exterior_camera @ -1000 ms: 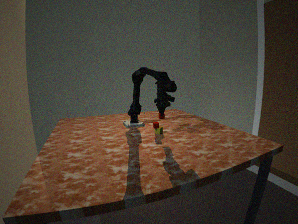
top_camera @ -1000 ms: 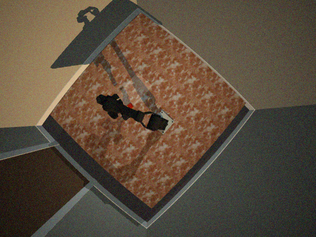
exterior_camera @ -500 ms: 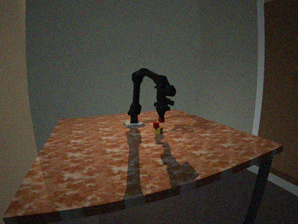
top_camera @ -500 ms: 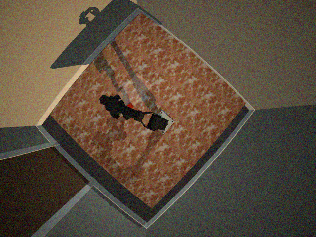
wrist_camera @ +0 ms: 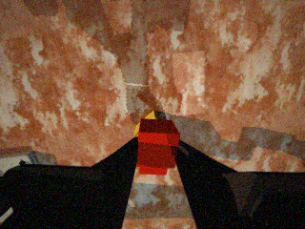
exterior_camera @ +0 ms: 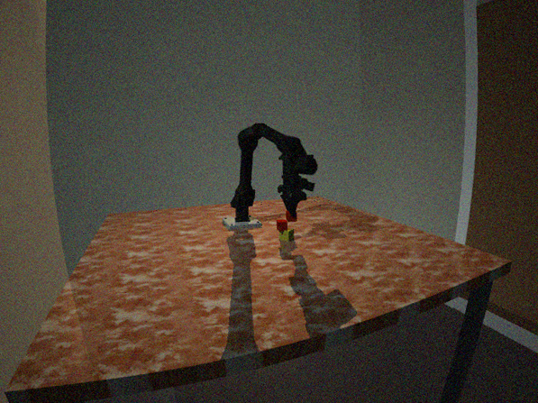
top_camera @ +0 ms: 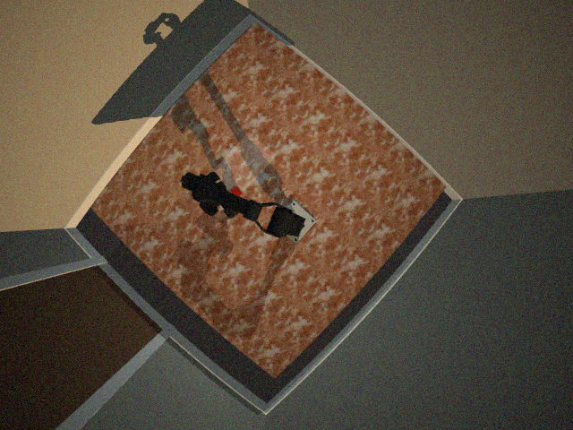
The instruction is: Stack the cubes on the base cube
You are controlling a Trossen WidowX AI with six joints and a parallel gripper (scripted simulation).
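The yellow-green base cube (exterior_camera: 286, 236) (wrist_camera: 145, 124) stands on the table. One red cube (exterior_camera: 281, 224) sits on it, offset to the left in the exterior view. My gripper (exterior_camera: 291, 216) (wrist_camera: 156, 142) is shut on the other red cube (exterior_camera: 288, 214) (wrist_camera: 159, 137), which appears higher and to the right of the placed cube in the exterior view. In the wrist view the held cube partly covers the base cube, and I cannot clearly separate the two red cubes. In the top view only a little red shows beside the arm; the gripper and base cube are hidden.
The arm's white mounting plate (top_camera: 306, 223) (exterior_camera: 230, 224) is bolted to the brown mottled table (top_camera: 351, 184) (exterior_camera: 147, 289). The arm (top_camera: 240, 206) (exterior_camera: 245, 172) arches over to the cubes. Long arm shadows cross the table. The table edge is well away from the cubes.
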